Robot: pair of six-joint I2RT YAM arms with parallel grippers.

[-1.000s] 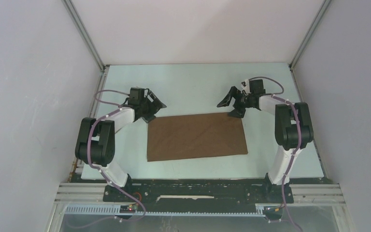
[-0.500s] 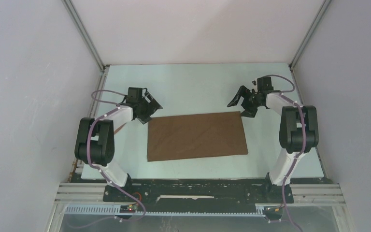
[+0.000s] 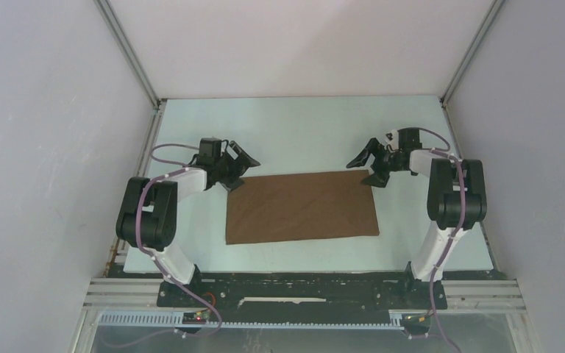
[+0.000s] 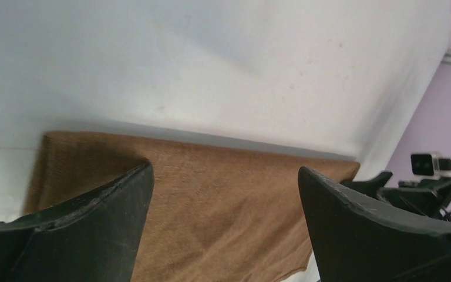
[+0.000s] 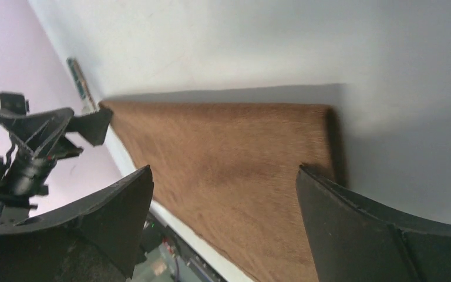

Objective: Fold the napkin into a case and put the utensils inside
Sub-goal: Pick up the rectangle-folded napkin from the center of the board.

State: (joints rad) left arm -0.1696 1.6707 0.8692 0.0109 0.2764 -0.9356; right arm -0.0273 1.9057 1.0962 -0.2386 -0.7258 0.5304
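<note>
Left hand (image 3: 244,173), right hand (image 3: 364,173) spread beside napkin (image 3: 301,207); full outline only overhead.

- We reach our left arm (image 3: 180,179) forward with the elbow bent; the left gripper (image 3: 244,173) sits low, its fingers (image 4: 94,223) spread wide.
- Our right arm (image 3: 452,193) mirrors it; the right gripper (image 3: 362,173) sits low, its fingers (image 5: 358,235) equally wide.
- Both grippers point inward, toward each other.
</note>
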